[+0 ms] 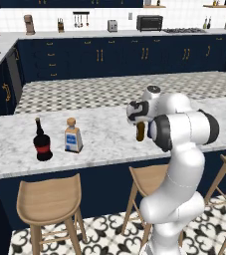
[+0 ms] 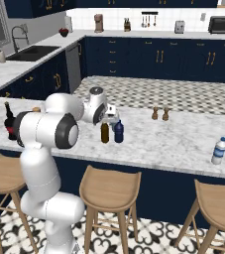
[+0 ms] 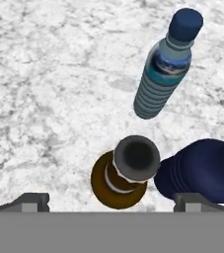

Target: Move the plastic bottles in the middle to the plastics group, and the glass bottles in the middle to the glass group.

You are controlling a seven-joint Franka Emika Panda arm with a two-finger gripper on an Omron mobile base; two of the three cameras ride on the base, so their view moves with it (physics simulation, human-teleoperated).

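Note:
The hand view looks straight down on three bottles standing on the marble counter (image 3: 44, 99). The amber-brown glass bottle (image 3: 126, 173) is directly below my open gripper (image 3: 112, 201), between its fingers and not touched. The stubby navy plastic bottle (image 3: 202, 170) stands close to the right of it, by the right fingertip (image 3: 192, 200). The slim light blue plastic bottle (image 3: 165, 69) with a dark cap stands farther off. In the right base view the amber bottle (image 2: 104, 132) and the navy bottle (image 2: 119, 131) stand side by side under the hand. The glass group, a black bottle (image 1: 42, 142) and a square bottle (image 1: 73, 136), stands far left. The plastics group bottle (image 2: 218, 151) stands far right.
Two small brown shakers (image 2: 154, 114) stand on the counter behind the bottles. Wooden stools (image 2: 109, 191) line the counter's near side. My own arm (image 2: 49, 130) partly hides the black bottle in the right base view.

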